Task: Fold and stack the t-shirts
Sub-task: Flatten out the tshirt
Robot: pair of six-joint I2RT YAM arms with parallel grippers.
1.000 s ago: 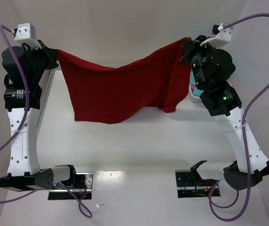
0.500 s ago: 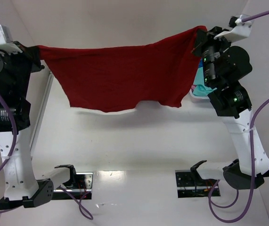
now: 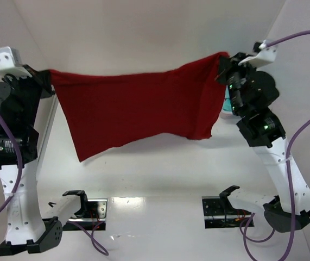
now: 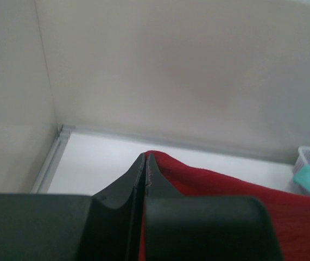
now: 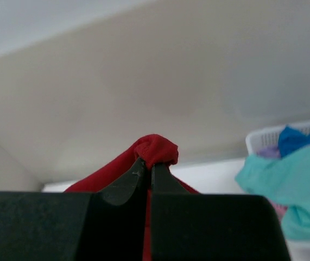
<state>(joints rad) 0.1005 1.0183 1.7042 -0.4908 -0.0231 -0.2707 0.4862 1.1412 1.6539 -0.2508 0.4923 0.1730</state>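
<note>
Left end effector [image 4: 145,160] & right end effector [image 5: 148,166] were each clenched on a top corner of the red shirt [image 3: 138,109], which hung spread above the table [image 3: 160,179]. Best: even tension, lower hem first, lay flat w/o bunching, clear of basket [image 5: 260,137].

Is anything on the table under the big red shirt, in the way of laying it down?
Nothing visible. The dark red cloth t-shirt hangs over bare white table; the pale plastic laundry basket sits off to the right.
</note>
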